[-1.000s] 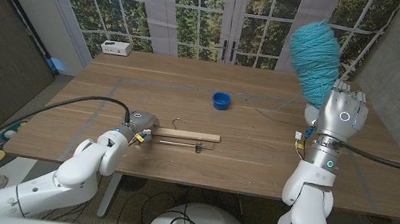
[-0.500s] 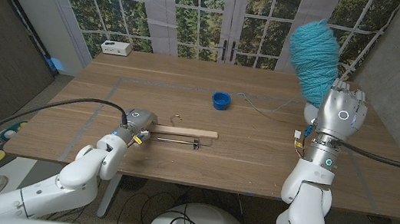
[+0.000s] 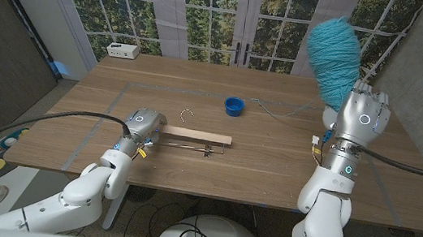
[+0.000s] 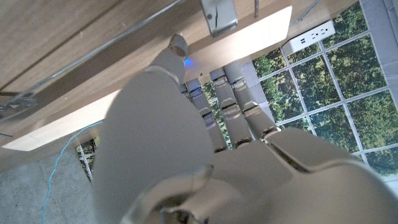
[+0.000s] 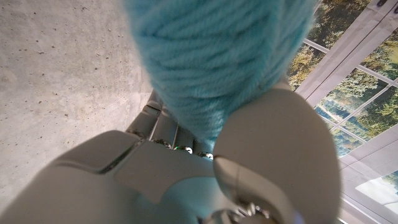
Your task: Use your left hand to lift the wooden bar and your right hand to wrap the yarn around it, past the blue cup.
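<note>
Head view: the left hand (image 3: 144, 123) grips one end of the wooden bar (image 3: 195, 136), fingers closed around it, over the wooden table (image 3: 272, 155). The right hand (image 3: 362, 115) holds the teal yarn skein (image 3: 334, 59) raised high; a loose strand (image 3: 282, 114) lies near the blue cup (image 3: 233, 106).

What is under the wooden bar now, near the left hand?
Under the wooden bar a thin metal rod with a small clip hangs above the table. The left hand covers the bar's near end, so what lies beneath there is hidden.
</note>
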